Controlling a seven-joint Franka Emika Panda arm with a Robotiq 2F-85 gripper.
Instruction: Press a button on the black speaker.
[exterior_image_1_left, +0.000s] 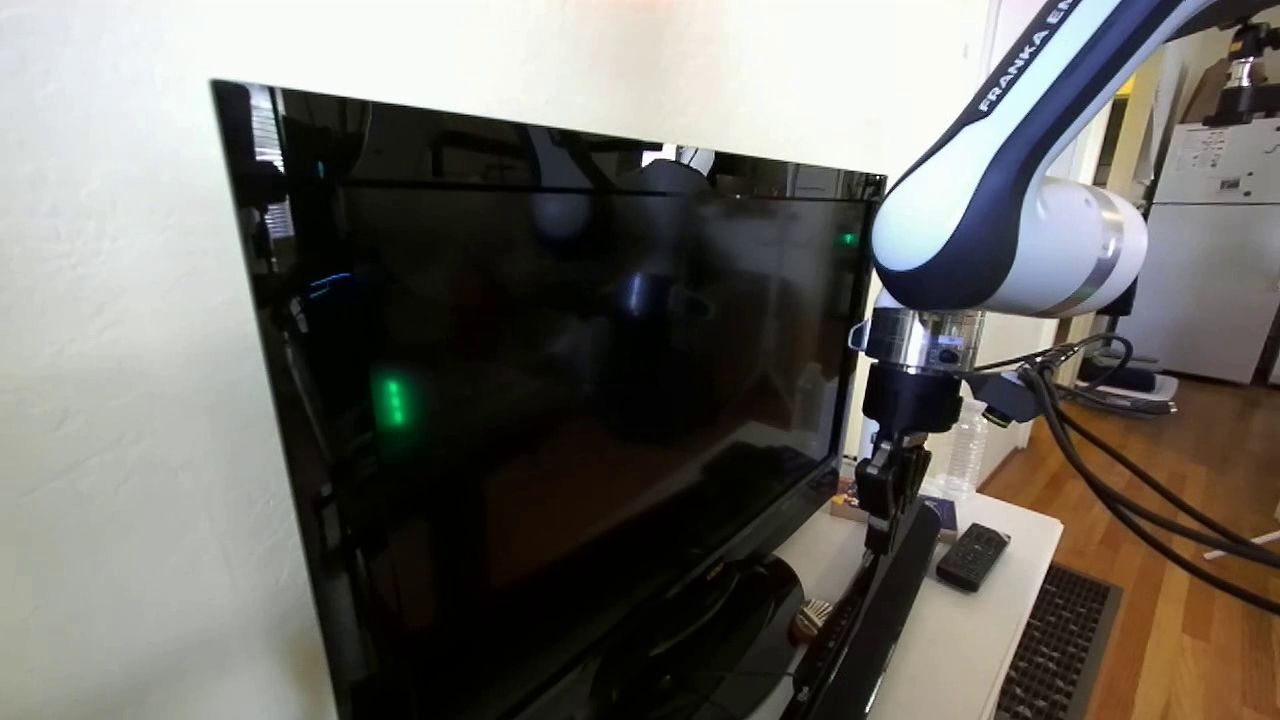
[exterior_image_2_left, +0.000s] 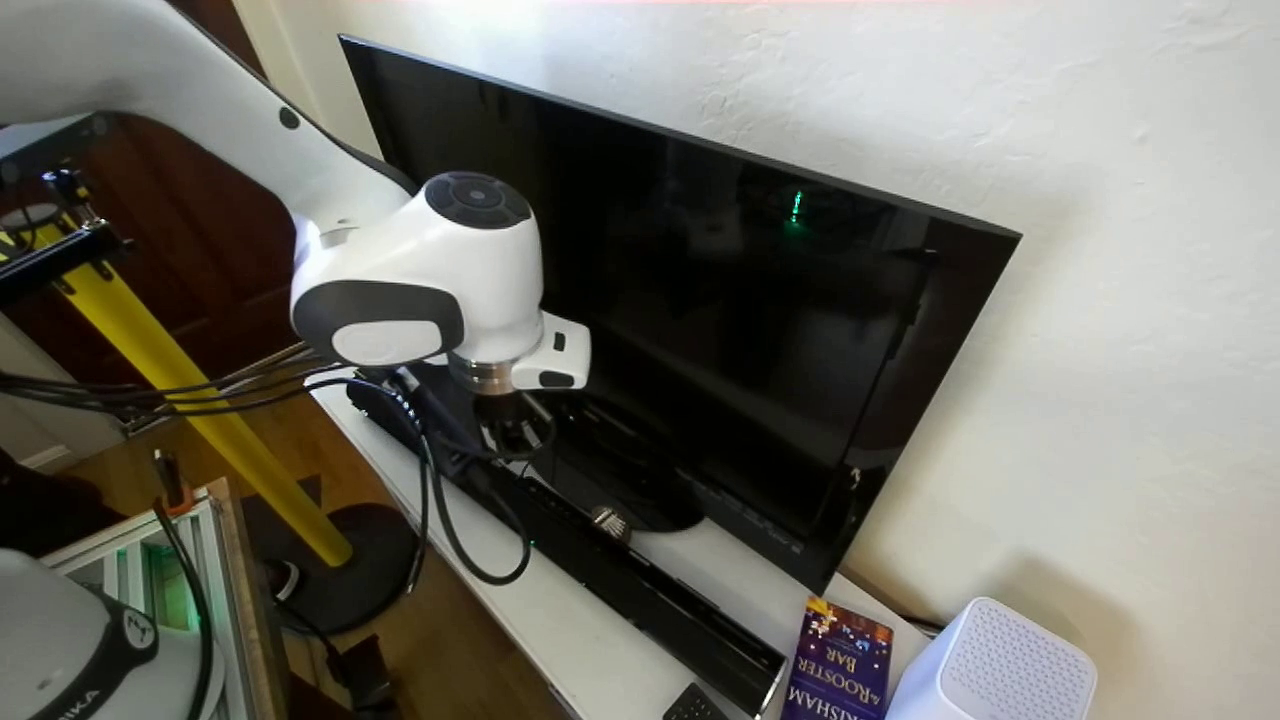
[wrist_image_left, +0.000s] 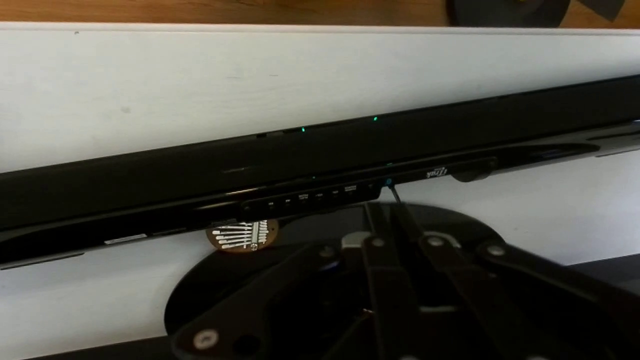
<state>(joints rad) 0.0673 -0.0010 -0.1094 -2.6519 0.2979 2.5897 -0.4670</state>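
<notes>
The black speaker is a long low bar; it shows in both exterior views (exterior_image_1_left: 885, 645) (exterior_image_2_left: 640, 585) and crosses the wrist view (wrist_image_left: 240, 172). A row of small labelled buttons (wrist_image_left: 320, 198) runs along its back edge, with a blue-lit round mark (wrist_image_left: 389, 182) at the row's right end. My gripper points down over the speaker's back side in an exterior view (exterior_image_1_left: 880, 548). In the wrist view its fingertips (wrist_image_left: 388, 206) are close together, nothing visible between them, just below the blue mark. I cannot tell whether they touch the speaker. In an exterior view the gripper (exterior_image_2_left: 515, 438) is partly hidden behind cable.
The large black screen (exterior_image_1_left: 600, 380) stands right behind the speaker on a glossy stand (wrist_image_left: 450, 220). A small kalimba (wrist_image_left: 245, 236) lies behind the speaker. A remote (exterior_image_1_left: 973, 556), a book (exterior_image_2_left: 838, 660), a white cube (exterior_image_2_left: 1010, 660) and a bottle (exterior_image_1_left: 967, 450) are on the white table.
</notes>
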